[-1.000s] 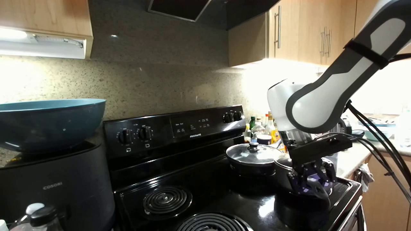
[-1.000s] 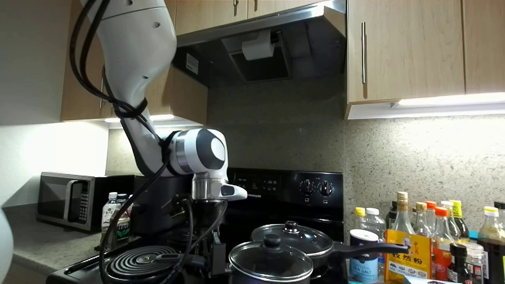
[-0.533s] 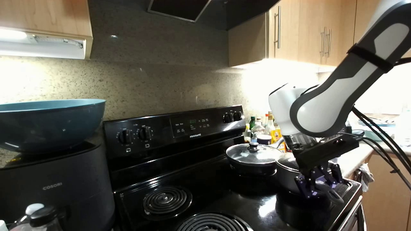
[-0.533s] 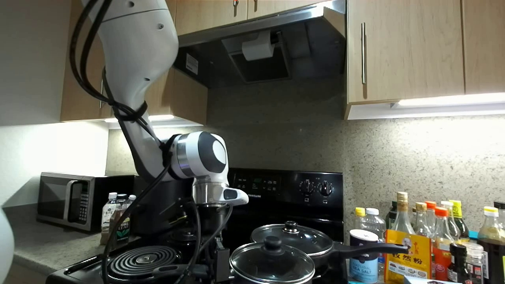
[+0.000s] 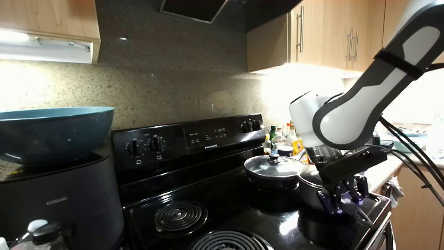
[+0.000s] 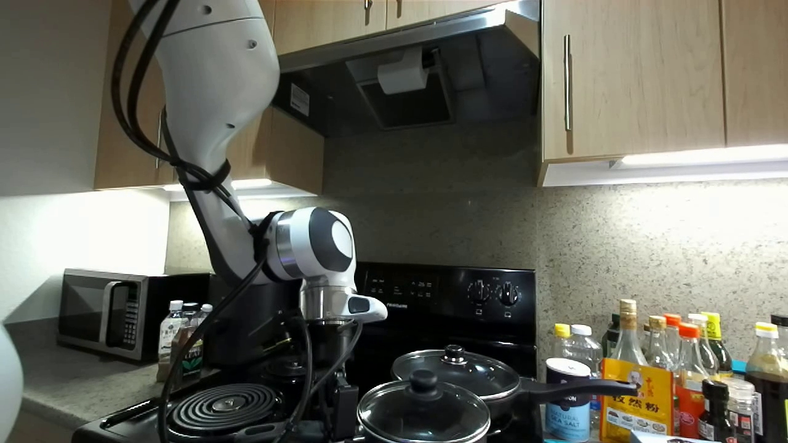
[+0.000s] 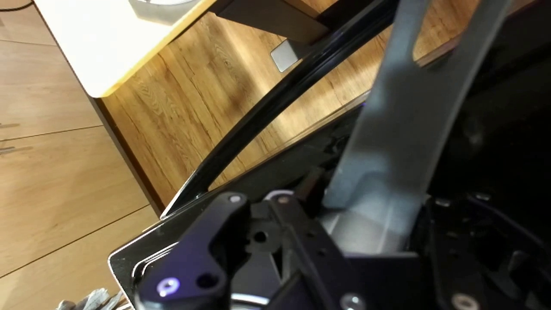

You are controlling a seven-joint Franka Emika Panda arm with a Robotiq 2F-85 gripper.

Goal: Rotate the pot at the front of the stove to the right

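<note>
Saucepan [image 5: 308,195], dark-bodied, upright: at the front of the electric coil range [image 5: 242,208], its long handle [image 5: 359,213] reaching toward the front edge. Chief hazard, as judged: turning force enters through the long handle alone, so the base may skid off its place or tip.

Glass lid [image 6: 397,413] with dark knob [image 6: 423,380]: seated on the saucepan; could slide if the base catches, then jerks free.

Claw [image 7: 370,206]: straddling the long handle; whether it grips or stands slightly loose, cannot tell. If loose, the turn may fall short; if gripping, withdrawal would drag the saucepan along.

Cables [image 6: 309,369]: hanging beside the claw; liable to snag the long handle during a wrist roll.

Frying pan [image 5: 270,170], lidded: just behind the saucepan, contact uncertain. A backward shove could swing the pan handle [image 6: 578,387] into the sea salt canister [image 6: 567,418] near it.
</note>
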